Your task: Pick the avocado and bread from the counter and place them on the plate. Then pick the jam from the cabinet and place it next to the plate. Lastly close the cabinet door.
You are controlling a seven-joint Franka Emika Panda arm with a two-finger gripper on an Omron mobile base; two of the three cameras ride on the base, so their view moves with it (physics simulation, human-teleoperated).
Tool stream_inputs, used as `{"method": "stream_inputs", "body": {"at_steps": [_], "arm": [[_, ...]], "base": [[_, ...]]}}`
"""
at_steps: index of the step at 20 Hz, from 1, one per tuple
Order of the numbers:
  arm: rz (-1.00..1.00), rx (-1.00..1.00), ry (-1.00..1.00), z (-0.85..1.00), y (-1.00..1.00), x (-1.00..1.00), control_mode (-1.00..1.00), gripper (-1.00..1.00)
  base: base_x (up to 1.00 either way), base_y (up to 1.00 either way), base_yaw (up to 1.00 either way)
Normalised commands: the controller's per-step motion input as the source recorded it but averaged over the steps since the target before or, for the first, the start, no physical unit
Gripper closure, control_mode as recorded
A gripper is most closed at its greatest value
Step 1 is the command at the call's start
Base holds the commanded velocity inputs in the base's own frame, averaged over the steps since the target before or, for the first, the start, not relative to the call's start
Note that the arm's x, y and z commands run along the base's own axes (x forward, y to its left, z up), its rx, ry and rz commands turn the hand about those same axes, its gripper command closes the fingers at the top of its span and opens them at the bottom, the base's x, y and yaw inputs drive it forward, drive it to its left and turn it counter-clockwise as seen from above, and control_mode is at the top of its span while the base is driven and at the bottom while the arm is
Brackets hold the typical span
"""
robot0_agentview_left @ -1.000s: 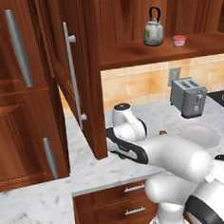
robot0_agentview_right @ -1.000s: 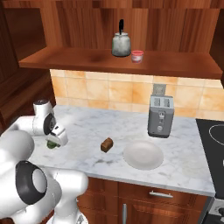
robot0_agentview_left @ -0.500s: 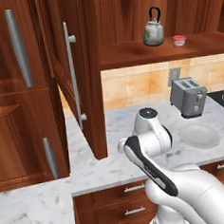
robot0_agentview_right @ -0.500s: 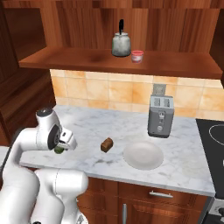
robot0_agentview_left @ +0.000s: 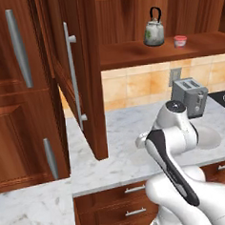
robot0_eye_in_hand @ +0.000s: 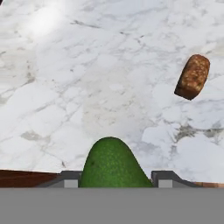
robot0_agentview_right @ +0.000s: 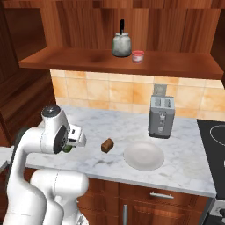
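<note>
In the hand view, the small rounded dark-green avocado (robot0_eye_in_hand: 113,164) fills the space between the gripper's (robot0_eye_in_hand: 114,178) 2 dark finger tips (robot0_eye_in_hand: 70,178), which sit close against its flanks — the fingers are narrowed around the fruit and hold it above the white-grey veined marble counter (robot0_eye_in_hand: 87,78). The small brown chunk of bread (robot0_eye_in_hand: 192,77) with its darker crust lies on the marble well up and to the right of the avocado, apart from it.

The right base view adds what the hand camera cannot see: the round white plate (robot0_agentview_right: 144,155) rests on the counter (robot0_agentview_right: 118,127) just right of the bread (robot0_agentview_right: 107,145), and the silver 2-slot toaster (robot0_agentview_right: 161,117) stands behind the plate near the tiled wall. Here the avocado (robot0_agentview_right: 67,148) is a green sliver at the white hand, left of the bread and lifted off the marble. On the cabinet's wooden shelf (robot0_agentview_right: 110,61) above, the tiny red-pink jam pot (robot0_agentview_right: 138,56) sits just right of the grey-green kettle with the black handle (robot0_agentview_right: 121,42).

The left base view alone shows the tall reddish-brown cabinet door (robot0_agentview_left: 75,74) swung open — its long thin silver bar handle (robot0_agentview_left: 74,77) faces the camera — with jam (robot0_agentview_left: 180,41) and kettle (robot0_agentview_left: 153,29) on the shelf beyond it. The arm's white body hides the hand here.

No brand, label or writing can be read on any item.
</note>
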Motion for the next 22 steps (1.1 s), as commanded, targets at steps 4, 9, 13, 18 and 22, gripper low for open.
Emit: {"method": "stream_inputs", "body": {"at_steps": [4,9,13,18,22], "arm": [[0.15,0.00,-0.12,0.28,-0.52,-0.27,-1.00,1.00],[0.11,0.00,-0.13,0.15,-0.53,-0.19,-1.00,1.00],[0.09,0.00,-0.15,0.06,-0.54,-0.12,-1.00,1.00],[0.09,-0.02,-0.09,0.06,-0.54,-0.07,-1.00,1.00],[0.06,-0.05,-0.02,0.04,-0.52,-0.01,-1.00,1.00]], "base": [[0.00,0.00,0.00],[0.00,0.00,0.00],[0.00,0.00,0.00],[0.00,0.00,0.00],[0.00,0.00,0.00]]}}
